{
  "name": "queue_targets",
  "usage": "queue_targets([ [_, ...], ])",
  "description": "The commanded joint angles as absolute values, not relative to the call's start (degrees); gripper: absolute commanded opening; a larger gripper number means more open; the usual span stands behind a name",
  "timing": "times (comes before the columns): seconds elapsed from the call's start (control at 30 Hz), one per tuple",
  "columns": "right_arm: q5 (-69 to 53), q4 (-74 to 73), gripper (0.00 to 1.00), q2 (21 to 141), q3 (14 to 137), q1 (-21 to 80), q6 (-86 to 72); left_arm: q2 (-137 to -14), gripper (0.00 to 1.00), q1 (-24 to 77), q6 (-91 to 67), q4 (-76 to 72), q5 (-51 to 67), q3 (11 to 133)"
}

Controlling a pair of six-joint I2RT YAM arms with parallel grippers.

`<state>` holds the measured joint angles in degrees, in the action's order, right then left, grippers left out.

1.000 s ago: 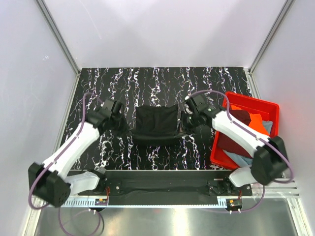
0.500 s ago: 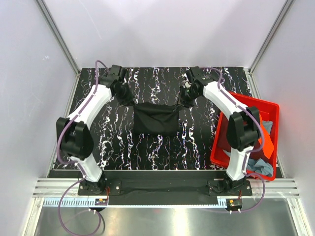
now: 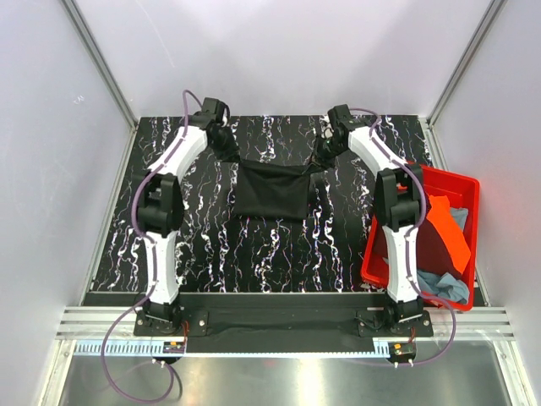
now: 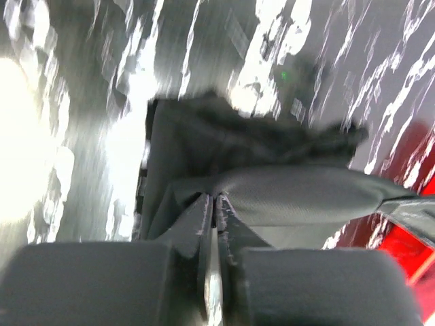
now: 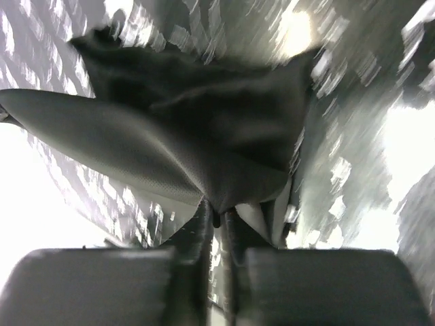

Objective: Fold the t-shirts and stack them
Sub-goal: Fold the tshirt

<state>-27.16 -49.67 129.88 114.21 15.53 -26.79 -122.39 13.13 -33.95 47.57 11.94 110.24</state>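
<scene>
**A:** White walls, black marbled table (image 3: 211, 245). What are the hands up to?

**B:** Wrist cams make it easy. The left gripper (image 4: 213, 204) is pinched tight on a corner of the black shirt (image 3: 270, 190), with cloth fanning out from between the jaws. The right gripper (image 5: 216, 219) has the same clamp on the opposite corner. The shirt sits mid-table toward the back, its far edge lifted and stretched between the two. The rest lies on the table as a rough rectangle.

**A:** Arms?

**B:** Both are reached way out, nearly straight from base to the far side, wrists turned in toward each other.

**A:** Any tips for this step?

**B:** Looks like mid-fold to me. I'd move both hands at the same pace and height so that edge stays straight. Don't spread them wider or a corner could slip out. Lay the edge down square before letting go. The arms are about maxed out on reach, so I'd guess the edge gets laid down about where it is now.

**A:** Other shirts?

**B:** The orange shirt (image 3: 448, 228) and maroon shirt (image 3: 423, 254) are in the red bin (image 3: 439, 172) on the right.
</scene>
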Motion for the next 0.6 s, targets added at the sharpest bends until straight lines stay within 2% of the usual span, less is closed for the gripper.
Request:
queue_targets([
  [0.0,-26.99,-43.60,0.27,137.86,122.74,12.67,-26.37,-128.22,0.12,12.83,-30.77,38.18,12.31,116.63],
  [0.03,-26.03,-44.99,0.35,140.51,126.35,12.13,-26.11,-129.45,0.19,12.57,-31.54,34.14,12.22,117.67],
  [0.07,-26.89,-46.83,0.37,143.58,131.00,11.26,-26.36,-132.77,0.31,12.31,-31.99,33.67,12.13,120.56],
  [0.1,-26.63,-49.11,0.41,148.75,141.31,10.21,-26.89,-134.72,0.44,12.30,-31.21,35.92,11.00,126.76],
  [0.17,-25.76,-54.13,0.52,152.12,150.43,10.02,-26.46,-137.10,0.48,11.78,-29.89,38.40,7.30,131.55],
  [0.23,-25.05,-54.76,0.99,152.67,155.91,9.41,-26.45,-135.10,0.52,10.47,-30.58,37.45,6.60,129.31],
  [0.3,-24.96,-53.88,1.00,148.65,151.30,9.06,-27.42,-129.22,0.60,10.20,-30.50,35.78,6.16,125.01],
  [0.37,-25.13,-52.30,1.00,145.21,145.58,8.96,-27.07,-125.00,0.59,10.46,-30.32,32.88,7.81,117.98],
  [0.4,-25.66,-51.42,1.00,141.89,139.46,9.40,-26.81,-121.50,0.56,10.98,-30.24,31.65,8.95,115.86],
  [0.57,-24.26,-50.19,1.00,134.05,128.51,12.65,-22.15,-114.53,0.41,12.83,-29.88,26.30,17.82,102.42],
])
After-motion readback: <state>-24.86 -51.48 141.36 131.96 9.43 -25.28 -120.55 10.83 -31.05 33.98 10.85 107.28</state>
